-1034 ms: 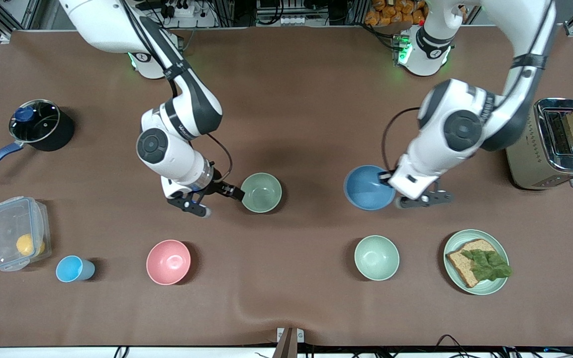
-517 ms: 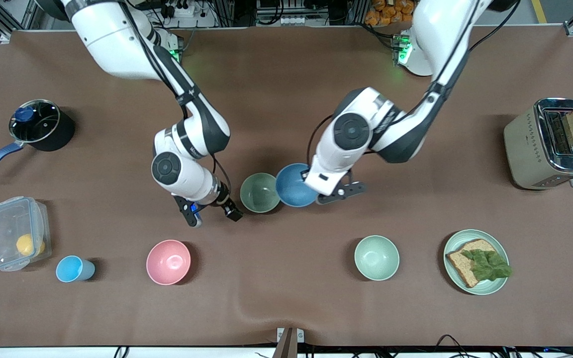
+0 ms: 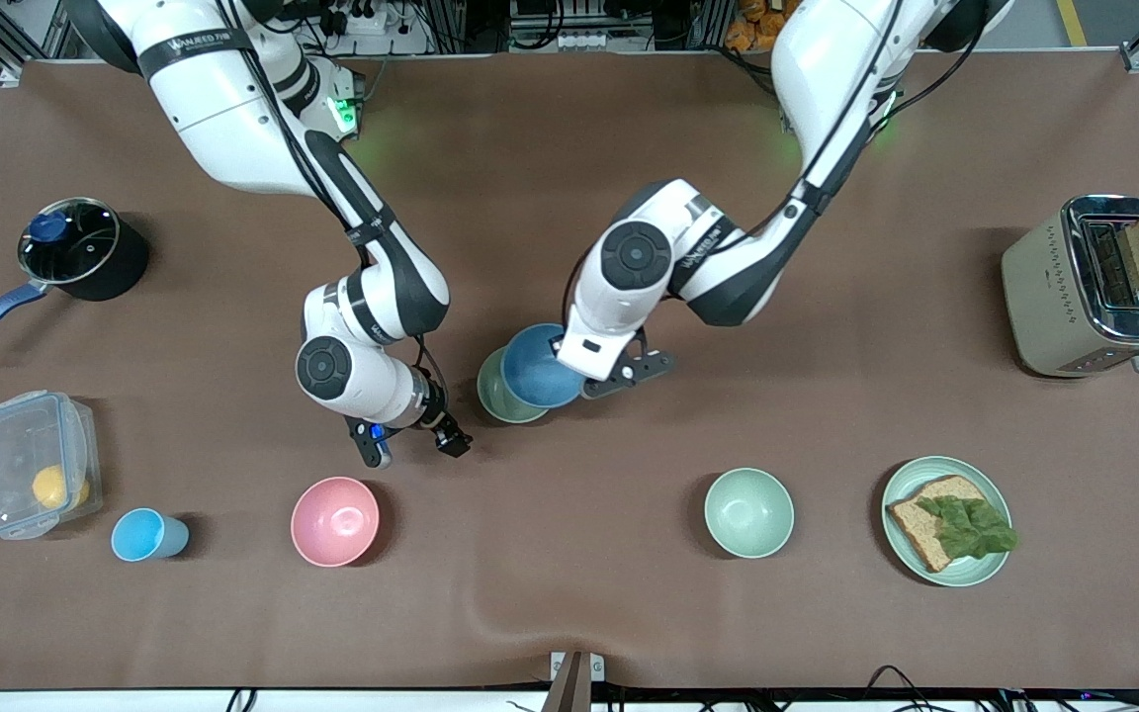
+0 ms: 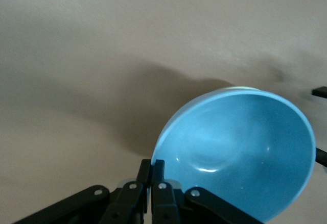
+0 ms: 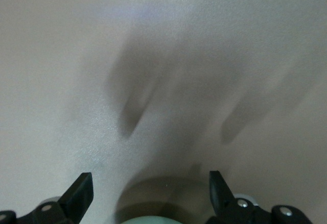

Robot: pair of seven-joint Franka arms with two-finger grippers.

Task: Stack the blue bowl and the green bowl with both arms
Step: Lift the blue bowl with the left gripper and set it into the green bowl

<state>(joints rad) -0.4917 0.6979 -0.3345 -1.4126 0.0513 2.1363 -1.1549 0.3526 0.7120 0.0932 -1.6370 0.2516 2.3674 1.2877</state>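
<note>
Blue bowl held over the green bowl, mid-surface.

We see the left arm reach in from its base, elbow bent, wrist turned down; its left claw [image 3: 569, 364] is clenched on the rim of the blue bowl [image 3: 538, 366], fingers [image 4: 151, 175] pinched together on that rim in the left wrist view. The bowl sits tilted over the green bowl [image 3: 495, 394], covering most of it, so only a crescent of green shows; we cannot tell whether the two touch. The right arm bends down beside them, toward its own end of the surface [image 3: 569, 593]. Its right claw [image 3: 411, 440] hangs released, fingers spread wide and holding nothing, just beside the green bowl. In the right wrist view only a sliver of pale green rim [image 5: 153, 221] shows at the frame edge, cut off.
</note>
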